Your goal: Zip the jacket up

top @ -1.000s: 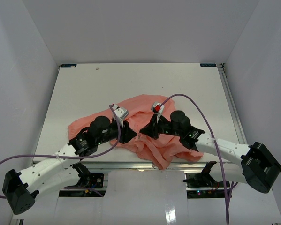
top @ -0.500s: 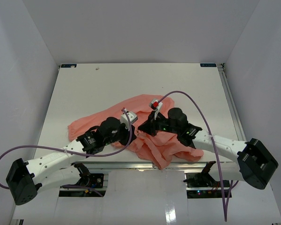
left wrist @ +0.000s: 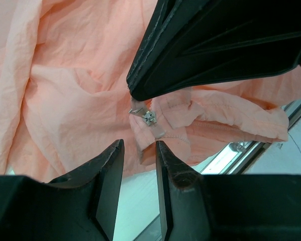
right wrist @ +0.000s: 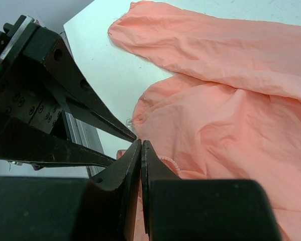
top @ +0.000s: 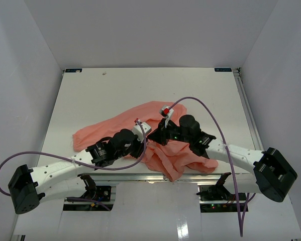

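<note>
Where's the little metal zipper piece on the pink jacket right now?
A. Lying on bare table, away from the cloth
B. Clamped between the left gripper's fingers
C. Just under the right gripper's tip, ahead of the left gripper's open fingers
C: in the left wrist view, the zipper pull sits on the jacket just below the tip of the right gripper, and the left gripper is open, just short of it.

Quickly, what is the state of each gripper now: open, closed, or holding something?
Left gripper: slightly open, holding nothing.
Right gripper: closed, pinching the jacket edge beside the zipper pull.
</note>
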Tool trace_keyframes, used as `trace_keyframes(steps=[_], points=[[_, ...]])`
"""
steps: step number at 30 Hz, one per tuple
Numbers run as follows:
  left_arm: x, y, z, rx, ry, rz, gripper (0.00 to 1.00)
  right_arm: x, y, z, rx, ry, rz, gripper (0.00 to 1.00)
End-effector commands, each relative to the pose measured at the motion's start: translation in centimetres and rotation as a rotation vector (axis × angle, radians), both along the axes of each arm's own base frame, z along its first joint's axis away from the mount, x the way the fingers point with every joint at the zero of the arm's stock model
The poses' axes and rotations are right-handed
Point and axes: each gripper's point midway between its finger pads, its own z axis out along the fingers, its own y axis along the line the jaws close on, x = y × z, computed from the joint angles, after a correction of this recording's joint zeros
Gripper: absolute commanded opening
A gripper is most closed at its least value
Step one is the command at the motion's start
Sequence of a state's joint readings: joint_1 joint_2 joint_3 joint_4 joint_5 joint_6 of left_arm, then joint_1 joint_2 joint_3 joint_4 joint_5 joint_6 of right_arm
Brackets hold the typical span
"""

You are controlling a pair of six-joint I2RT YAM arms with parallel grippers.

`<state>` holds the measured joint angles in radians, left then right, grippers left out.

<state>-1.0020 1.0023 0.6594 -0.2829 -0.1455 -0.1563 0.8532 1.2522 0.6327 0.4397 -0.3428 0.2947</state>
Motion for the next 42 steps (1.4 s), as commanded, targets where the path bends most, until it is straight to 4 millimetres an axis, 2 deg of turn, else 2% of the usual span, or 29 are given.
trace_keyframes(steps=[1,4,7,8,11,20,24,28,36,42], points=[[0.8,0.1,1.6,-0.008,-0.049,0.048,0.42,0.4,0.9,2.2,0.053,-0.025,0.006,0.08],[0.9,-0.1,1.3,0.003,-0.05,0.045,0.37,0.3,1.0,2.3,0.061,-0.022,0.014,0.08],[0.6,-0.6,1.3,-0.002,-0.047,0.021,0.22,0.0,1.0,2.2,0.064,-0.015,0.027,0.08],[0.4,-0.8,1.4,-0.016,-0.05,0.006,0.13,-0.1,1.0,2.0,0.065,-0.012,0.029,0.08],[0.0,-1.3,1.9,-0.064,-0.068,-0.03,0.01,-0.2,0.9,1.6,0.063,-0.006,0.031,0.08],[-2.5,0.0,7.7,-0.332,-0.179,-0.097,0.0,0.2,1.0,0.2,0.047,0.035,0.028,0.08],[-2.8,0.5,8.5,-0.367,-0.193,-0.09,0.0,-0.4,1.1,0.3,0.063,0.047,0.056,0.08],[-2.7,1.0,9.1,-0.39,-0.213,-0.071,0.0,-0.5,0.3,-0.6,0.049,0.059,0.032,0.08],[-3.0,1.4,10.0,-0.424,-0.227,-0.071,0.0,2.2,-1.6,-1.6,-0.005,0.063,-0.086,0.08],[-3.3,1.3,10.4,-0.446,-0.227,-0.084,0.01,2.3,-1.7,-1.6,-0.004,0.061,-0.077,0.08]])
